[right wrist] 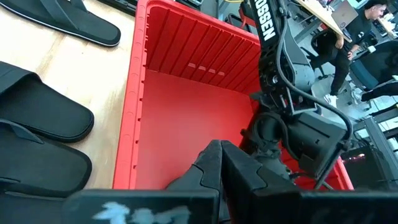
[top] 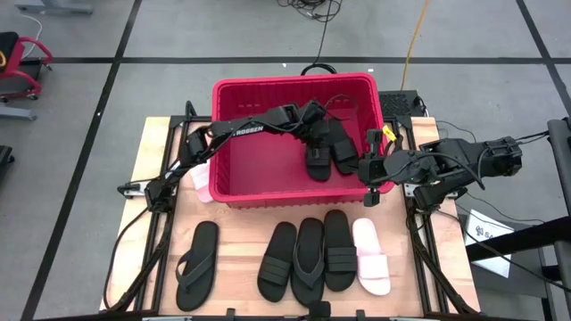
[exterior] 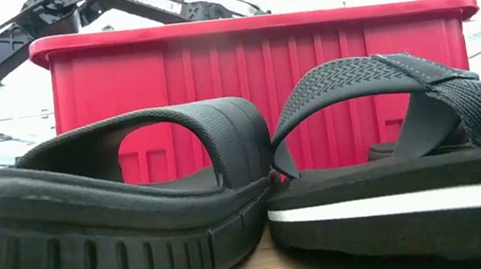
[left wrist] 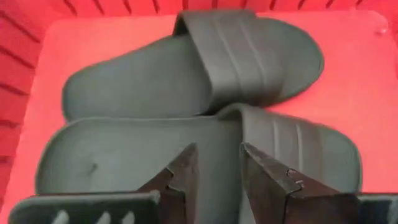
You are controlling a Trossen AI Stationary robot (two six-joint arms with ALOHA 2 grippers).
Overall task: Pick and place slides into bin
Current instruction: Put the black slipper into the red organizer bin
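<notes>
Here we see the red bin (top: 268,169) in the upper centre of the high view, standing on the wooden table (top: 236,254); two black slides (top: 328,147) lie side by side on its floor toward the right wall. The left gripper (top: 314,118) reaches in from the left over the bin and hangs above those two slides; in the left wrist view its fingers (left wrist: 186,171) stand apart with nothing between them, just above the nearer slide (left wrist: 186,155), and the second slide (left wrist: 205,68) lies touching it beyond. The right gripper (top: 370,169) sits at the bin's right rim, in the right-centre of the high view; its fingers (right wrist: 217,165) are pressed together and hold nothing.

Below the bin, in the lower half of the high view, more slides lie in a row on the table: a black flip-flop (top: 196,265) alone at lower left; then a black slide (top: 277,260), another flip-flop (top: 309,260) and a black slide (top: 339,250) packed close; a pale pink slide (top: 371,257) at the right end. Another pale pink slide (top: 202,181) lies beside the bin's left wall, partly under the left arm. In the low view a black slide and a black flip-flop fill the foreground, touching, with the bin's wall (exterior: 250,67) behind them.
</notes>
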